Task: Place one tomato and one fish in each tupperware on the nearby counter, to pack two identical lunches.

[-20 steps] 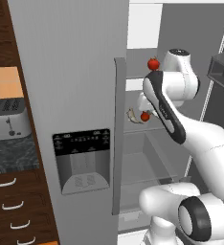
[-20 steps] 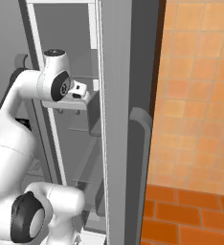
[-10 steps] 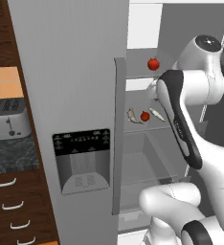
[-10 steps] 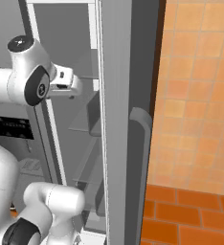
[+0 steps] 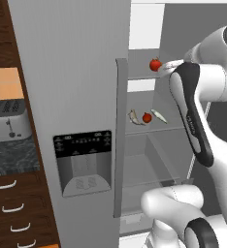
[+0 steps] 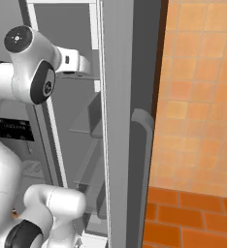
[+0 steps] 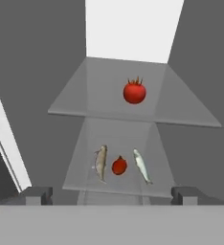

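The step in hand is the first pick: the arm faces the open fridge with the gripper [image 7: 112,195] empty, its jaws spread wide at the bottom corners of the hand view. All four food items sit on the glass shelves. One tomato [image 7: 134,92] rests alone on the upper shelf [image 7: 85,95]. On the lower shelf [image 7: 80,172], the second tomato [image 7: 119,166] lies between two fish, the left fish [image 7: 101,162] just beside it and the right fish [image 7: 141,166] slightly further off. The next move calls for advancing the gripper level into the cavity and centring the jaws over one item; the upper tomato appears the simplest target, with open shelf on every side. On the lower shelf the close spacing leaves little room for the fingers, so a neighbour could be nudged. Keep clear of the front shelf edges and the fridge door [image 5: 72,97] to the left. The bench [image 5: 11,155] with its toaster [image 5: 6,118] lies beyond that door.
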Available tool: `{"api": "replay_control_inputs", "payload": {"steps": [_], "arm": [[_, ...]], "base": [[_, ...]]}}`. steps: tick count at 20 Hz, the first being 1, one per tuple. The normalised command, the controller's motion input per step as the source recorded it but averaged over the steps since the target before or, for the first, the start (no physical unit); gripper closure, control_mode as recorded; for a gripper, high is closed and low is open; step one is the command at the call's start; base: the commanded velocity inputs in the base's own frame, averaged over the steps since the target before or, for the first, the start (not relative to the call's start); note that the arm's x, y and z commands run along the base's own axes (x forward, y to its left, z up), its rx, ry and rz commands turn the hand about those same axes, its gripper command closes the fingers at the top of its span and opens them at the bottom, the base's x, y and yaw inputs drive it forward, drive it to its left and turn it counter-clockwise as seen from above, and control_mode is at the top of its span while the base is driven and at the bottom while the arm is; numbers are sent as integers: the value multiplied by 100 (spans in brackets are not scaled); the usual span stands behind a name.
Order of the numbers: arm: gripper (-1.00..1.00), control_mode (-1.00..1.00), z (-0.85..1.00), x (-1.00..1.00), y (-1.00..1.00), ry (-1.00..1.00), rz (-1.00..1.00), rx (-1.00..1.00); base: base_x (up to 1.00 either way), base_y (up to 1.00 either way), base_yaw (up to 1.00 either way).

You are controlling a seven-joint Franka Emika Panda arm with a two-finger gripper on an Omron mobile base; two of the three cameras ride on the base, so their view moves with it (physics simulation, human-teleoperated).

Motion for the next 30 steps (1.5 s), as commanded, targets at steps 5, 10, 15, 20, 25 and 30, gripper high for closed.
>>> {"api": "replay_control_inputs", "payload": {"steps": [5,10,15,20,25,30], "arm": [[-100,-100,3,76,-39,-2,0,0],[-100,-100,1,67,-19,7,2,2],[-100,-100,0,65,-6,12,1,0],[-100,-100,0,51,0,2,1,0],[-100,-100,0,56,0,5,2,0],[-100,-100,-19,53,-8,10,1,0]], "base": [[0,0,0],[0,0,0],[0,0,0],[0,0,0],[0,0,0],[0,0,0]]}}
